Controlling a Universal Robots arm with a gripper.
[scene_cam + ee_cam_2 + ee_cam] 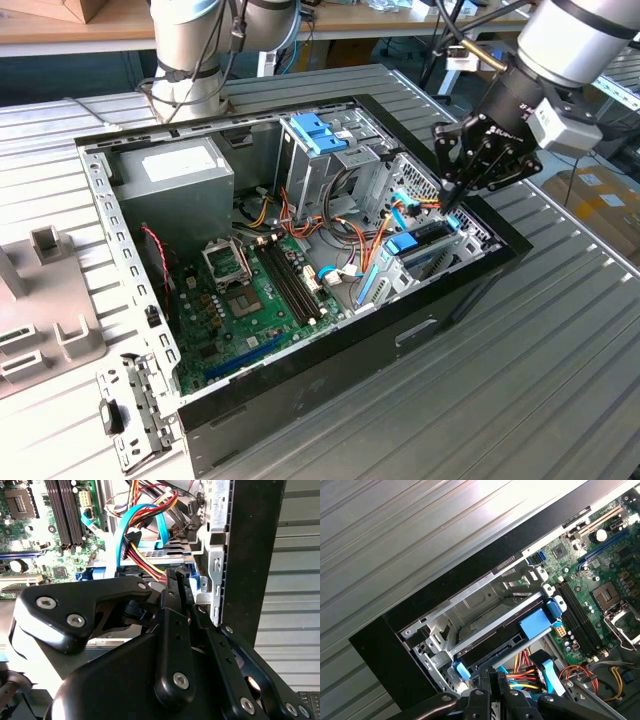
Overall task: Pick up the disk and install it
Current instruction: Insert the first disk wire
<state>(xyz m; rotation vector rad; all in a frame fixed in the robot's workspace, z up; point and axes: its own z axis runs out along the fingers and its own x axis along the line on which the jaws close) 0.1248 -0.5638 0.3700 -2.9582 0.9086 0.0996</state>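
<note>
**Fingers nearly together over the seated disk**

Fingertips (490,680) of the gripper (452,205) stop just short of meeting, most likely with something thin between them, poised just above the drive bay (470,612) at the open computer case's (300,395) corner on the exterior view's right. Inside the bay lies the disk (495,637), blue end piece (536,622) toward the green motherboard (250,300).

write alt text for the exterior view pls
A robot arm's pincer hangs over the exterior view's right end of an open computer case, just above the disk sitting in its bay with blue end pieces. A green motherboard and a grey power-supply box lie inside.
</note>
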